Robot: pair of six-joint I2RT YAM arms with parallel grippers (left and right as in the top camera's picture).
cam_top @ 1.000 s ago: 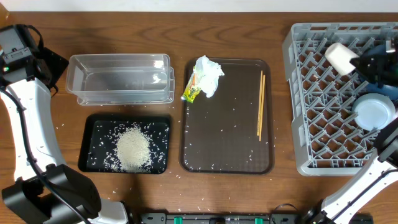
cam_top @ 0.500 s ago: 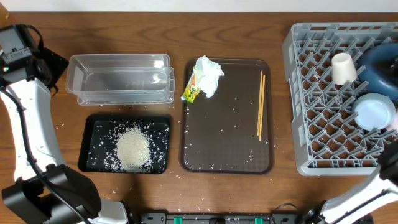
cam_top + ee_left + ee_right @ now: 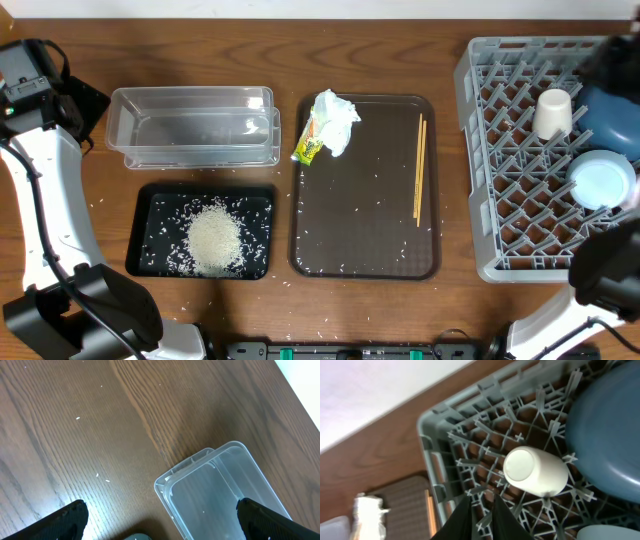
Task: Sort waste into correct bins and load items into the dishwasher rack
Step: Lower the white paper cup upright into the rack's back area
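The grey dishwasher rack (image 3: 520, 200) stands at the right. In it lie the white cup (image 3: 553, 113) upside down, the deep-blue plate (image 3: 612, 120) and the light-blue bowl (image 3: 602, 180). My right gripper (image 3: 481, 500) is shut and empty, above the rack's far right corner and apart from the white cup (image 3: 536, 471). My left gripper (image 3: 160, 520) is open and empty over the left end of the clear tub (image 3: 195, 128). Rice (image 3: 214, 238) lies in the black tray (image 3: 150, 230). The tissue (image 3: 335, 118) and wrapper (image 3: 309, 148) lie at the brown tray's far left corner. The pink cup is partly in view.
The dark brown serving tray (image 3: 365, 220) sits mid-table with a pair of chopsticks (image 3: 419, 170) along its right side. Stray rice grains dot the tray and the table around the black tray. My left arm runs down the table's left edge.
My right gripper let go of the white cup, which now lies in the rack. The gripper has drawn back towards the rack's far right corner. The left arm has not moved.
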